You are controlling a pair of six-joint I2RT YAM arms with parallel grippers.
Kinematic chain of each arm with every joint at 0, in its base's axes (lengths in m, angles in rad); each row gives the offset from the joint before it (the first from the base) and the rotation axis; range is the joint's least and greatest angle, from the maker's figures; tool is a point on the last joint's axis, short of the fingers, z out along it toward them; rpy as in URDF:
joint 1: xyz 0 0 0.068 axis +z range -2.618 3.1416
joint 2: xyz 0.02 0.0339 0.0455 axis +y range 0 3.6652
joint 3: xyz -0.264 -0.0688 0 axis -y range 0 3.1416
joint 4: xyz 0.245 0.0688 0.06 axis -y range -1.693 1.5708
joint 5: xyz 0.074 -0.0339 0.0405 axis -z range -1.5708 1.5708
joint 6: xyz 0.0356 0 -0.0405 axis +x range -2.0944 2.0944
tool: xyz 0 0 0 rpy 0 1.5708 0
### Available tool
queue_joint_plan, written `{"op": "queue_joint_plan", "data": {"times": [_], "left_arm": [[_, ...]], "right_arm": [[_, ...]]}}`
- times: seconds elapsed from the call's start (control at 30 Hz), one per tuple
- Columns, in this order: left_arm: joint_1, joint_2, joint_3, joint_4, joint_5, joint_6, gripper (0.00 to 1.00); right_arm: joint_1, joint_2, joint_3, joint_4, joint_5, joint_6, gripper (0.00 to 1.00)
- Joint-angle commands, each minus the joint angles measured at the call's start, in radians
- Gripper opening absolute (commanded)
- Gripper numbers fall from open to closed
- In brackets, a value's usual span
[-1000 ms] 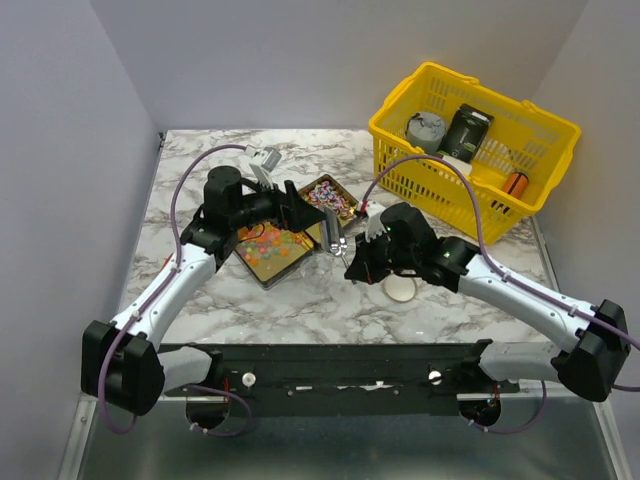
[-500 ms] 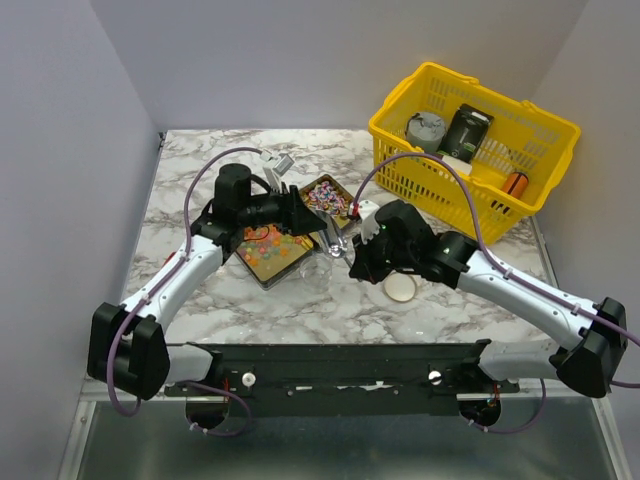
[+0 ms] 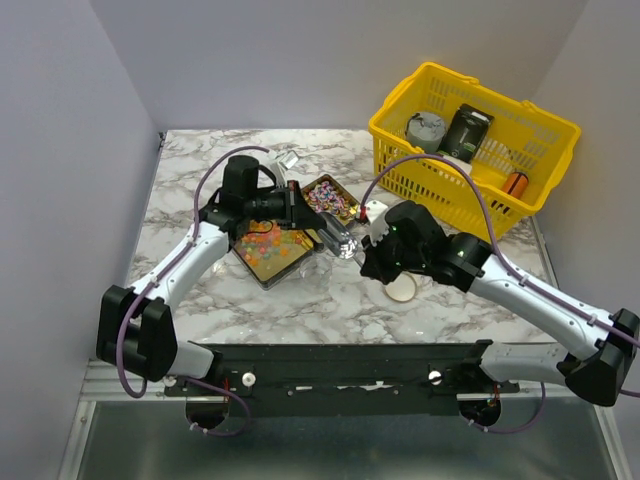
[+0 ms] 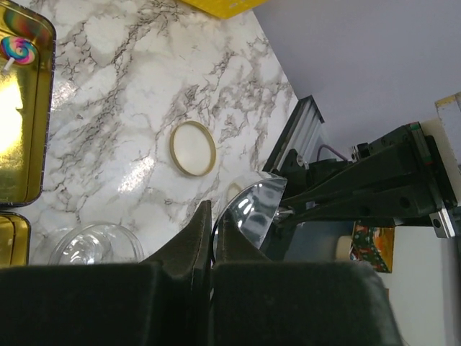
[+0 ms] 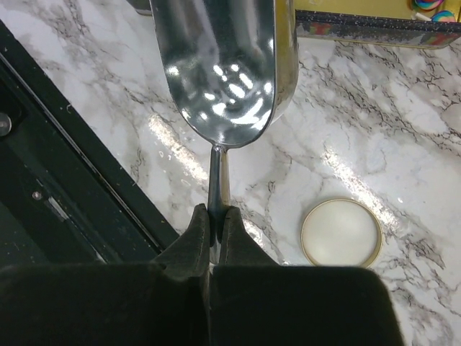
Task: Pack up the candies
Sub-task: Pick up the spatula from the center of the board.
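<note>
Between the two arms: steel scoop (image 5: 220,65) pinched by its thin handle in the right gripper (image 5: 215,216), clamped tight on the stem. Looks empty, bowl pointing at the tins. On the left gripper (image 4: 212,220), jaws pressed together right at the bowl's rim; looks like nipping the rim, can't confirm from the wrist view. No candies (image 3: 268,243) scooped yet: all sitting in the two gold tins (image 3: 250,271), round orange-red-yellow ones nearer, purple-pink ones (image 3: 328,196) behind. Glass jar (image 4: 97,245) just beside the scoop, round lid (image 5: 340,232) flat on the marble (image 3: 200,170).

Risks: twisting or slipping the scoop in that narrow handle grip if pulled two ways at once. Could also clip the jar and tip it, or shove a tin and scatter sweets. Easy to spill at the pour if not centred over the jar mouth.
</note>
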Motion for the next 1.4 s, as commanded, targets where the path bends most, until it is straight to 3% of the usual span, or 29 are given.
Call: {"op": "queue_joint_plan", "data": {"times": [0.0,0.07,0.17,0.2,0.23,0.3,0.37,0.53,1.0,1.1,1.23,1.37], "left_arm": [[-0.016,0.032,0.05,-0.049,0.05,-0.077,0.0],[-0.016,0.052,0.08,-0.081,0.049,-0.137,0.0],[-0.016,0.062,0.103,-0.097,0.057,-0.209,0.0],[-0.016,0.064,0.112,-0.11,0.055,-0.22,0.0],[-0.016,0.07,0.121,-0.129,0.052,-0.224,0.0],[-0.016,0.073,0.144,-0.184,0.043,-0.231,0.0],[-0.016,0.078,0.158,-0.224,0.034,-0.234,0.0],[-0.016,0.085,0.166,-0.255,0.034,-0.251,0.0],[-0.001,0.102,0.152,-0.233,0.02,-0.295,0.0],[0.024,0.105,0.144,-0.216,0.017,-0.303,0.0],[0.027,0.119,0.147,-0.203,0.014,-0.306,0.0],[0.028,0.131,0.144,-0.196,-0.005,-0.287,0.0]], "right_arm": [[0.012,-0.058,0.057,0.077,-0.08,-0.028,0.01],[0.011,-0.064,0.037,0.083,-0.071,-0.027,0.01],[0.012,-0.072,0.008,0.102,-0.037,-0.028,0.16],[0.011,-0.078,0.001,0.114,-0.016,-0.028,0.33],[0.012,-0.081,-0.005,0.122,0.0,-0.024,0.4],[0.012,-0.087,-0.024,0.14,0.037,-0.03,0.49],[0.011,-0.083,-0.025,0.146,0.061,-0.025,0.5],[0.011,-0.046,-0.015,0.139,0.118,-0.017,0.44],[0.011,-0.037,-0.033,0.122,0.066,0.004,0.38],[0.011,-0.045,-0.042,0.114,0.034,0.013,0.33],[0.011,-0.052,-0.045,0.113,0.048,0.036,0.03],[0.011,-0.038,-0.001,0.108,0.035,0.096,0.01]]}}
